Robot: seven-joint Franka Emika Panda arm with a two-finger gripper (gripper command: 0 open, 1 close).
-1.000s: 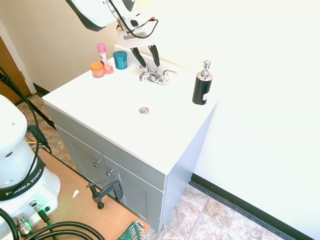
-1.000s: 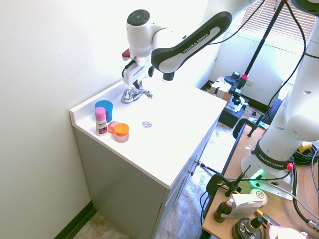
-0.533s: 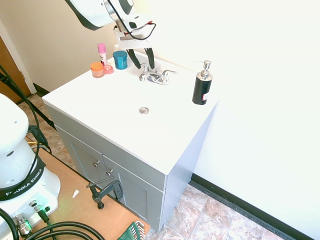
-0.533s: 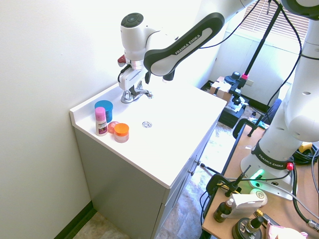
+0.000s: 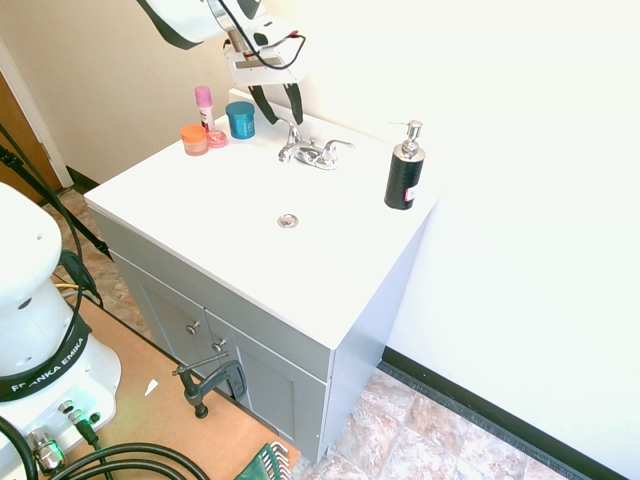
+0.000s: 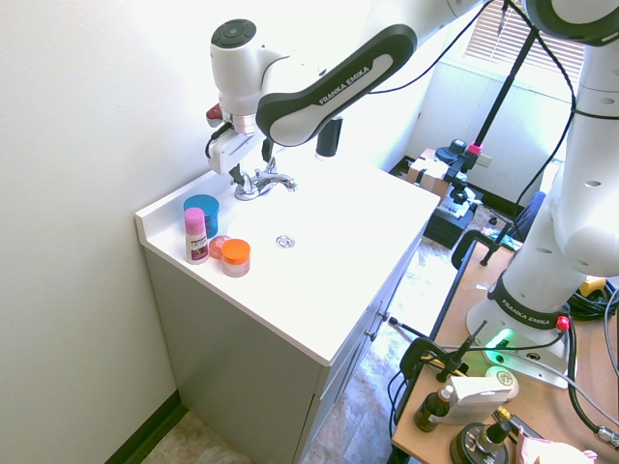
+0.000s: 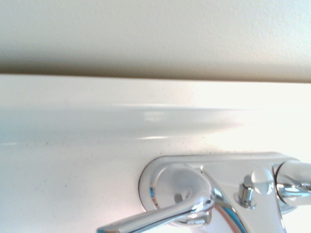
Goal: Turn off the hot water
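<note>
The low chrome faucet (image 5: 312, 153) sits at the back of the white sink top (image 5: 230, 200). Its left lever (image 5: 289, 150), the hot water tap, shows no running water. In the wrist view that lever (image 7: 167, 214) fills the lower middle, sticking out from its round base. My gripper (image 5: 279, 104) hangs open just above and slightly behind the left lever, with nothing between its fingers. From the other side, the gripper (image 6: 248, 160) hovers over the faucet (image 6: 259, 183) close to the wall.
A black pump bottle (image 5: 404, 172) stands right of the faucet, past the matching right lever (image 5: 336, 147). A blue jar (image 5: 240, 119), a pink-capped bottle (image 5: 204, 105) and an orange jar (image 5: 194, 139) cluster at the back left. The drain (image 5: 288, 220) lies mid-counter.
My gripper has shifted left and slightly up, away from the faucet's middle toward the wall side. Its fingers stay apart.
</note>
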